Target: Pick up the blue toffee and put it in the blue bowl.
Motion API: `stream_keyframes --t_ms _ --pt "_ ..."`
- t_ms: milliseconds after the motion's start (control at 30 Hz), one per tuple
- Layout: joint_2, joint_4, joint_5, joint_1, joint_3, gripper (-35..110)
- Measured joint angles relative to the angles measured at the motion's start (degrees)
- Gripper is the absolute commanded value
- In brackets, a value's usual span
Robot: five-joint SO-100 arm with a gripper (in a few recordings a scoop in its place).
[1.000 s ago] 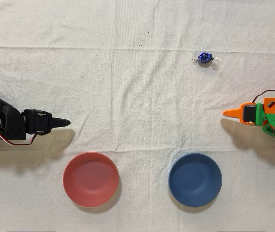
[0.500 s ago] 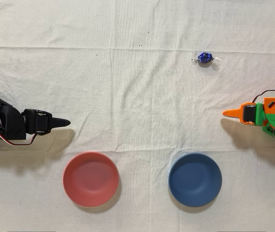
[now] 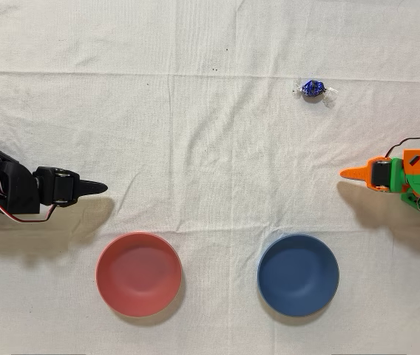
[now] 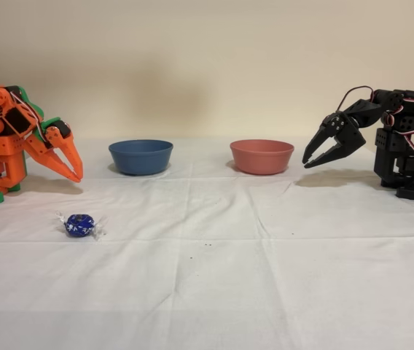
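The blue toffee (image 3: 313,89) lies on the white cloth in shiny dark blue foil with twisted clear ends; in the fixed view the toffee (image 4: 79,224) is at the front left. The blue bowl (image 3: 298,274) sits empty near the lower edge of the overhead view, and at the back left (image 4: 141,156) in the fixed view. My orange gripper (image 3: 345,174) rests at the right edge of the overhead view, between toffee and bowl, apart from both. In the fixed view the gripper (image 4: 78,176) points down just above the cloth, its fingertips together and nothing held.
A pinkish-red bowl (image 3: 138,274) stands empty left of the blue one in the overhead view, and to its right (image 4: 262,156) in the fixed view. The idle black arm (image 3: 18,192) stays at the far side, opposite mine. The cloth is wrinkled.
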Motion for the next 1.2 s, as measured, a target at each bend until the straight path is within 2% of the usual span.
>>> stream_keyframes --t_ms 267,467,767,1033,1200 --pt "-5.8 -0.9 -5.8 -0.5 -1.1 0" --pt "-17.3 -1.1 -7.4 0.2 -11.4 0" --pt "-33.3 -1.1 -6.1 2.2 -29.5 0" --pt "-41.8 -0.4 1.8 9.5 -39.4 0" --pt "-49.4 3.3 1.8 14.2 -47.0 0"
